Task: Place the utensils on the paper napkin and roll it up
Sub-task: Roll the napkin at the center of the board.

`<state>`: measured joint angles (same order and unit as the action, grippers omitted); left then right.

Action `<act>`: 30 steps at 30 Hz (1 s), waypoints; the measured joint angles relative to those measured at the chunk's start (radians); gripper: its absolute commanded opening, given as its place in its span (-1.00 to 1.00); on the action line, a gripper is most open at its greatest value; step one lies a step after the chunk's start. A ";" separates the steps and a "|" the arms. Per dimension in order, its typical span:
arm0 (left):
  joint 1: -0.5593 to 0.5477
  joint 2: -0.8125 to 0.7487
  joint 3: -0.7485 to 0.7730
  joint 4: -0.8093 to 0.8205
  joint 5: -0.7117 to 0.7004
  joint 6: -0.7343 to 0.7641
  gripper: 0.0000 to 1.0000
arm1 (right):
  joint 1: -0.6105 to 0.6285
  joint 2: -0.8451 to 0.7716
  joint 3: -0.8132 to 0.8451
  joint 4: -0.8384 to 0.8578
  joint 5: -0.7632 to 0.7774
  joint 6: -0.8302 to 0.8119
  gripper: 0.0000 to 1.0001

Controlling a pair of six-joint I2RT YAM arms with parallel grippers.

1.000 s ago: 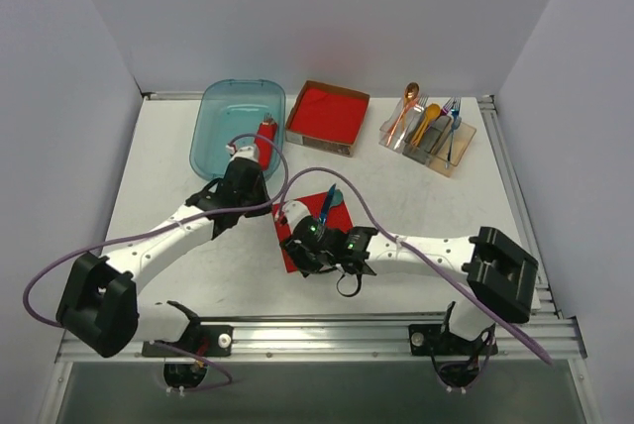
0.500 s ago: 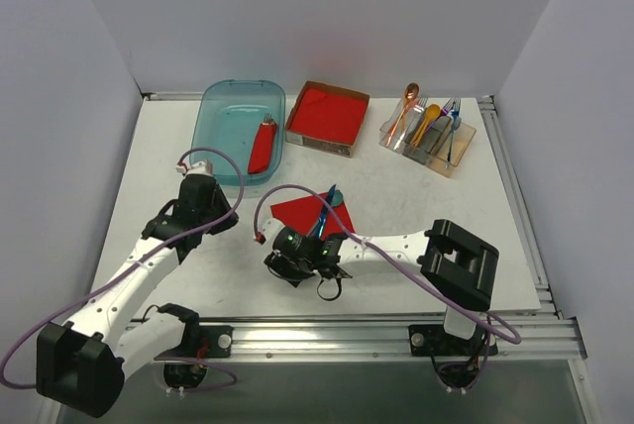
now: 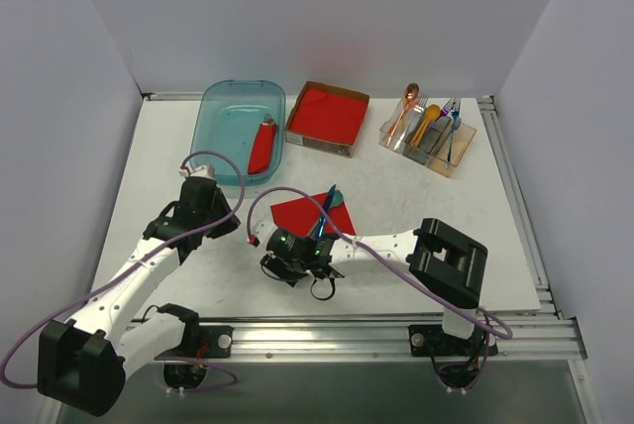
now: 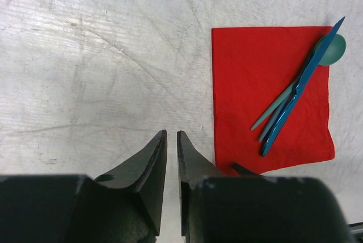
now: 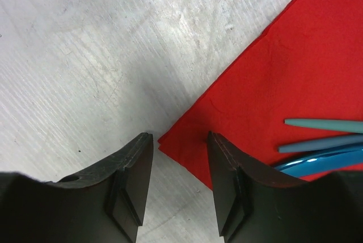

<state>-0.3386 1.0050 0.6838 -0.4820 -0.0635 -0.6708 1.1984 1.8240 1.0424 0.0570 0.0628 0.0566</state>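
The paper napkin [image 3: 302, 212] lies flat mid-table, also clear in the left wrist view [image 4: 255, 84]. On it lie the utensils, side by side: a teal spoon [image 4: 333, 49] and a blue piece [image 4: 299, 89], also seen from above [image 3: 325, 210]. My right gripper [image 5: 178, 141] is open and low over the table, with the napkin's near corner [image 5: 170, 141] lying between its jaws; from above the right gripper [image 3: 287, 254] hides the napkin's near edge. My left gripper [image 4: 171, 135] hovers over bare table left of the napkin, its jaws a narrow slit apart and holding nothing; from above the left gripper [image 3: 220, 221] is clear of the napkin.
A teal bin [image 3: 223, 137] at the back left holds a red roll [image 3: 263, 147]. Beside it stands a cardboard box of red napkins [image 3: 329, 115]. A clear organizer [image 3: 436, 152] at the back right holds several utensils, among them an orange spoon [image 3: 406, 107].
My left arm has pulled back from the bin to the near left, and the red roll lies in the bin. My right gripper has shifted left to the napkin's near corner.
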 measured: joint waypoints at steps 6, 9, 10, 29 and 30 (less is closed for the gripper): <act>0.000 0.004 0.000 0.000 0.002 0.002 -0.57 | 0.000 0.022 0.025 0.003 -0.001 0.001 -0.41; 0.000 0.005 0.000 0.000 0.002 0.002 -0.57 | 0.000 0.023 0.025 0.003 -0.001 0.000 -0.49; 0.000 0.005 0.000 0.000 0.002 0.003 -0.57 | 0.000 0.023 0.025 0.003 -0.001 0.001 -0.51; 0.000 0.021 0.000 0.007 0.016 0.015 -0.57 | -0.009 0.017 0.027 -0.023 -0.019 -0.002 -0.28; 0.000 0.021 0.000 0.007 0.016 0.018 -0.57 | -0.009 0.016 0.027 -0.026 -0.019 -0.002 -0.27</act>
<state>-0.3386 1.0264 0.6838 -0.4751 -0.0471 -0.6533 1.1896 1.8400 1.0698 0.0307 0.0441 0.0547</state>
